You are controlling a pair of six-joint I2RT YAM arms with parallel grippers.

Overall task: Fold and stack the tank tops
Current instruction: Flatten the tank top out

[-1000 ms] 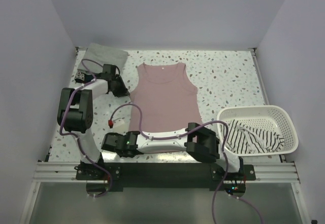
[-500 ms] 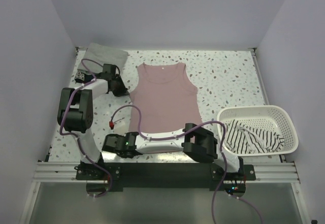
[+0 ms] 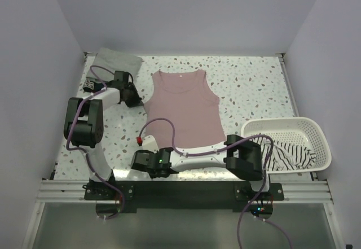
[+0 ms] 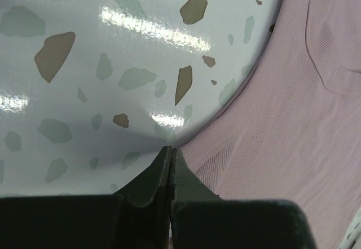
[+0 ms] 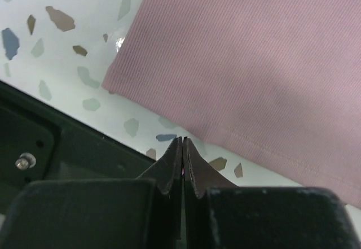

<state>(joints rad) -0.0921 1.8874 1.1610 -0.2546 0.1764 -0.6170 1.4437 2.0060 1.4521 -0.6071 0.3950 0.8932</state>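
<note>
Top external view, and we have the dusty pink tank top [image 3: 181, 110] spread flat in the middle of the speckled table [image 3: 248, 85], neckline toward the far wall, hem toward the arms. In the far left corner we see a folded grey-green tank top [image 3: 118, 61]. Off to the right, the white slotted basket [image 3: 316, 133] holds the striped tank top [image 3: 282, 154], crumpled.

Over to the left wrist view: the left hand [image 4: 171, 150] is closed, fingers pressed flat together. Its tips sit right at the pink top's left side edge, just below the armhole. We cannot tell whether any cloth is caught between them.

Now the right wrist view: the right hand [image 5: 182, 143] is closed too, fingers shut on themselves. The tips are over bare table just off the hem, beside the top's near-left corner. From above, the right arm [image 3: 197, 160] lies stretched across the front edge of the table toward that corner.
</note>
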